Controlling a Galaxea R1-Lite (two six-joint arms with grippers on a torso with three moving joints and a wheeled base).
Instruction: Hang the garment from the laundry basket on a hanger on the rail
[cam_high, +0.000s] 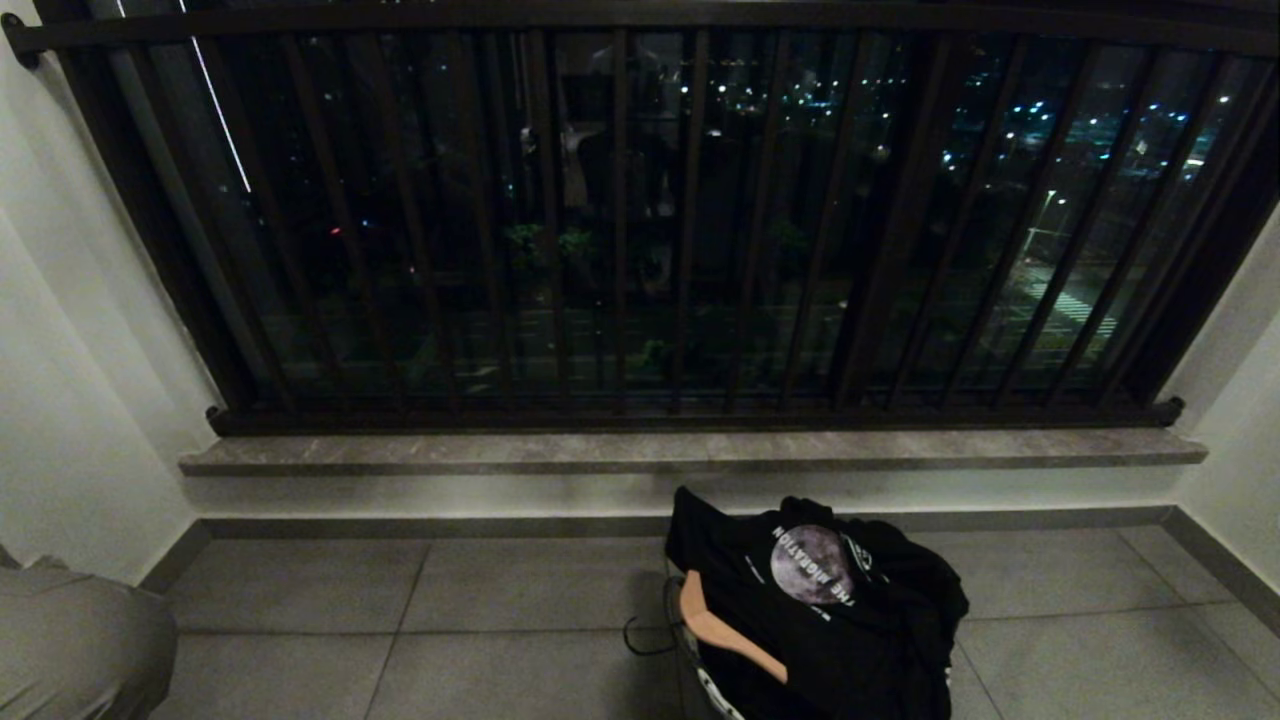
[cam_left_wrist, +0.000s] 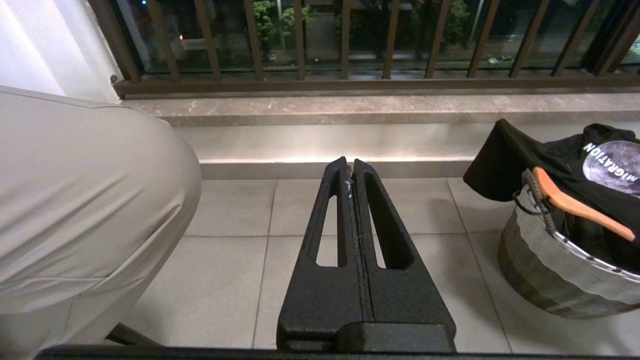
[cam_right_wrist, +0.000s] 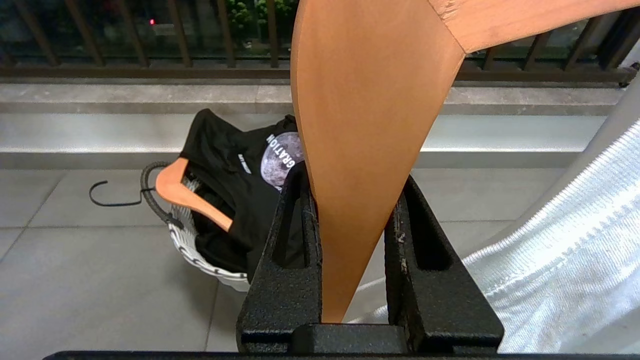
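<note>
- Jaws of the right gripper (cam_right_wrist: 350, 235) clamp a wooden hanger (cam_right_wrist: 365, 125) with white fabric (cam_right_wrist: 575, 240) beside it; the left gripper (cam_left_wrist: 352, 175) hangs parked, jaws together, holding nothing.
- Black garment (cam_high: 830, 600) lies in the laundry basket (cam_left_wrist: 545, 255) on the floor near the ledge (cam_high: 690, 452), a second hanger (cam_high: 725, 630) tucked in.
- I judge hanging not yet done; no rail shows.
- Someone's trousered leg (cam_left_wrist: 85, 200) is at the left.

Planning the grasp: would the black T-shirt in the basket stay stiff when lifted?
Probably not: the black T-shirt lies crumpled and draped over the laundry basket rim, so it would likely sag. The wooden hanger in it may come along.
</note>
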